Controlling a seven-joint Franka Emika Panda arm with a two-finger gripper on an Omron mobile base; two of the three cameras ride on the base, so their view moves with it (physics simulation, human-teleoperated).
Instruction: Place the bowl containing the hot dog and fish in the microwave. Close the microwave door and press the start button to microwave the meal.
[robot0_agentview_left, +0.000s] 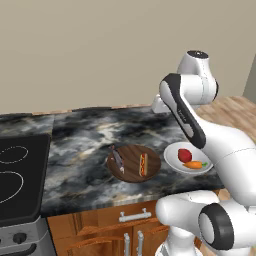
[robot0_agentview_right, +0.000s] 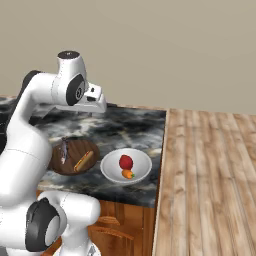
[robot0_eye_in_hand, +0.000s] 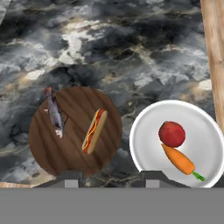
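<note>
While the left base view catches the stovetop (robot0_agentview_left: 17, 172), the hand view looks down: gripper (robot0_eye_in_hand: 111, 178) spread wide, empty, above the bowl (robot0_eye_in_hand: 72, 151) holding fish (robot0_eye_in_hand: 55, 114) and hot dog (robot0_eye_in_hand: 94, 130), beside the white plate (robot0_eye_in_hand: 205, 151).

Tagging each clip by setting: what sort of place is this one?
A rendered home kitchen, most likely: a dark marbled stone counter over wooden cabinets with metal handles, a black glass stovetop at one end, and food on a round brown wooden bowl.
</note>
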